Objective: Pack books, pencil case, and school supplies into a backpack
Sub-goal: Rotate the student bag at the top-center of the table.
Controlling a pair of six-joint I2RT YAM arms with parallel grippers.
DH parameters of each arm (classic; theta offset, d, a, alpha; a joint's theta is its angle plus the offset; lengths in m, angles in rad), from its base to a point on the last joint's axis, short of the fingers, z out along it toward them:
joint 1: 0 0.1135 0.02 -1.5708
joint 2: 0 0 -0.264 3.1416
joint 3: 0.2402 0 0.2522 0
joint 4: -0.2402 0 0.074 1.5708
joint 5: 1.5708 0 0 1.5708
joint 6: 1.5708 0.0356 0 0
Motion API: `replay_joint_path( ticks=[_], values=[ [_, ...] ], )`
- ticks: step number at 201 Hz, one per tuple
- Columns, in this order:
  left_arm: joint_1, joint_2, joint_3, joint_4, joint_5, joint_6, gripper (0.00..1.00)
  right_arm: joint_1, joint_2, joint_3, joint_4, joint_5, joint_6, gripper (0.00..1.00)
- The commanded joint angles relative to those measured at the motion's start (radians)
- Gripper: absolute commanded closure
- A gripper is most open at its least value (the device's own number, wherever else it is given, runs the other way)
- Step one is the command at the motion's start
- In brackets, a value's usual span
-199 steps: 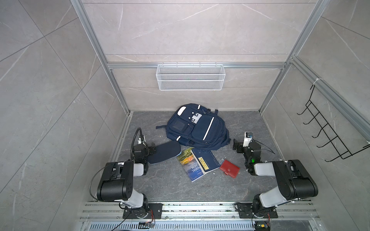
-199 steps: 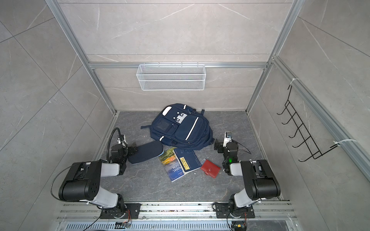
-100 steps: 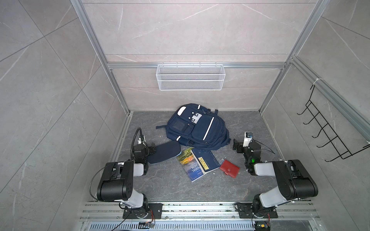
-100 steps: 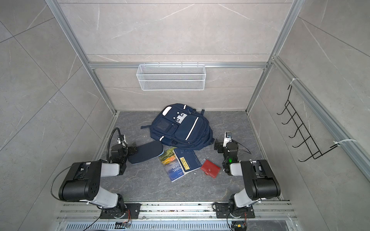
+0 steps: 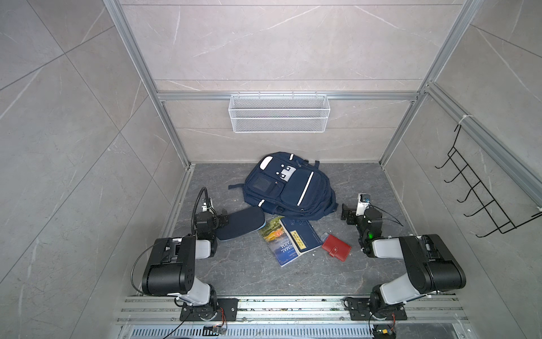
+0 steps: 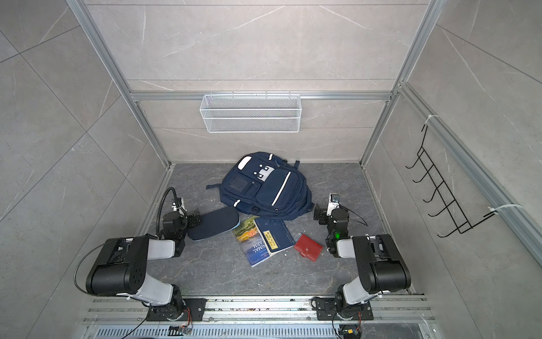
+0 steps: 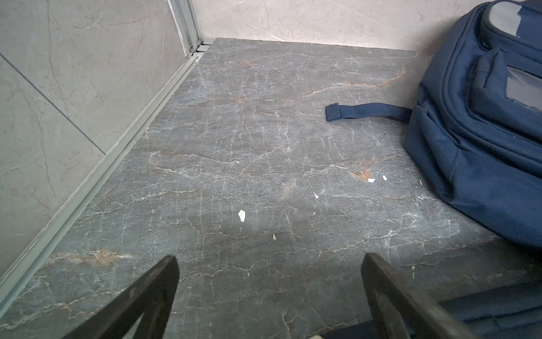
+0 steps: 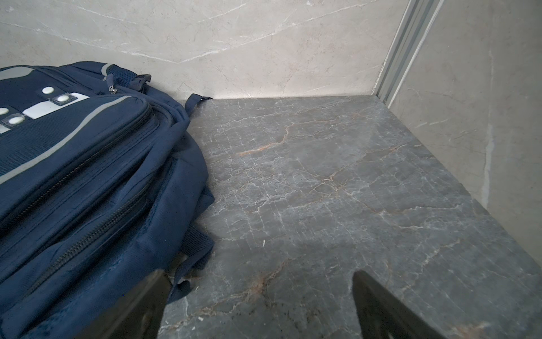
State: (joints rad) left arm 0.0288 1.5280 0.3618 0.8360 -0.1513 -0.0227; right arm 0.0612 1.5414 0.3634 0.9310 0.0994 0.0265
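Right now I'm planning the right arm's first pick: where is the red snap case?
In both top views the red snap case lies flat on the floor on the robot's right side, between the navy book and the right arm.

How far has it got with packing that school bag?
Nothing looks packed yet. The backpack lies flat, its zips apparently shut. Nothing is in hand: the left end effector and right end effector are both open and empty. Left to pack, all outside the bag: the pencil case, the two books and the red case.
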Motion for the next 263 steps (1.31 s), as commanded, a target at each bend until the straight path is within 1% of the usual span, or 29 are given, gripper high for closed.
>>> replay_joint_path(
  ticks=[1,37,45,55,64,73,89,103,111,119,129,137,146,154,159,167,181,189,198,205,217,240,263],
  values=[
    [0.005,-0.028,-0.002,0.012,-0.001,-0.002,0.00,-0.003,-0.020,-0.012,-0.015,-0.009,0.010,0.00],
    [0.005,-0.031,-0.006,0.019,0.001,-0.001,0.00,-0.003,-0.020,-0.013,-0.015,-0.009,0.010,0.00],
    [0.005,-0.037,-0.009,0.018,0.024,0.006,0.00,-0.003,-0.025,-0.010,-0.014,-0.002,0.008,0.00],
    [0.005,-0.063,-0.002,-0.019,0.091,0.031,0.00,-0.003,-0.046,0.015,-0.072,-0.003,0.010,0.00],
    [0.005,-0.093,0.012,-0.074,0.129,0.048,0.00,-0.003,-0.079,0.068,-0.205,-0.007,0.004,0.00],
    [0.005,-0.127,0.034,-0.143,0.129,0.043,0.00,-0.003,-0.112,0.126,-0.346,-0.024,-0.002,0.00],
    [0.005,-0.200,0.098,-0.331,0.127,0.033,0.00,0.004,-0.164,0.172,-0.447,-0.078,-0.024,0.00],
    [0.001,-0.261,0.134,-0.445,0.140,0.014,0.00,0.014,-0.217,0.200,-0.525,-0.060,-0.019,0.00],
    [-0.006,-0.299,0.159,-0.523,0.150,-0.006,0.00,0.021,-0.249,0.229,-0.596,-0.028,-0.005,0.00],
    [-0.021,-0.336,0.198,-0.616,0.133,-0.056,0.00,0.025,-0.268,0.274,-0.686,0.023,0.036,0.00],
    [-0.042,-0.367,0.266,-0.763,0.067,-0.164,0.00,0.025,-0.271,0.360,-0.854,0.122,0.143,0.00],
    [-0.051,-0.386,0.318,-0.861,0.092,-0.212,0.00,0.025,-0.253,0.454,-1.024,0.183,0.231,0.00],
    [-0.073,-0.397,0.378,-0.964,0.097,-0.269,0.00,0.025,-0.214,0.552,-1.189,0.198,0.299,0.00],
    [-0.101,-0.396,0.438,-1.071,0.074,-0.338,0.00,0.024,-0.159,0.649,-1.337,0.164,0.336,0.01],
    [-0.117,-0.389,0.475,-1.127,0.087,-0.366,0.00,0.026,-0.121,0.699,-1.406,0.129,0.345,0.00],
    [-0.141,-0.364,0.543,-1.218,0.109,-0.417,0.00,0.029,-0.082,0.748,-1.465,0.052,0.354,0.00],
    [-0.197,-0.280,0.689,-1.406,0.130,-0.509,0.00,0.035,-0.066,0.761,-1.448,-0.088,0.378,0.00],
    [-0.238,-0.226,0.754,-1.450,0.174,-0.521,0.00,0.040,-0.062,0.773,-1.434,-0.131,0.406,0.00],
    [-0.300,-0.178,0.812,-1.464,0.217,-0.540,0.00,0.043,-0.041,0.806,-1.447,-0.159,0.437,0.00],
    [-0.348,-0.137,0.856,-1.472,0.225,-0.573,0.01,0.044,-0.012,0.834,-1.464,-0.185,0.454,0.00],
    [-0.412,-0.054,0.935,-1.491,0.267,-0.636,0.05,0.046,0.044,0.891,-1.480,-0.256,0.461,0.00],
    [-0.512,0.097,1.075,-1.522,0.311,-0.727,0.07,0.050,0.152,0.984,-1.503,-0.373,0.458,0.00],
    [-0.582,0.203,1.142,-1.485,0.322,-0.775,0.06,0.057,0.237,1.042,-1.505,-0.441,0.455,0.00]
  ],
)
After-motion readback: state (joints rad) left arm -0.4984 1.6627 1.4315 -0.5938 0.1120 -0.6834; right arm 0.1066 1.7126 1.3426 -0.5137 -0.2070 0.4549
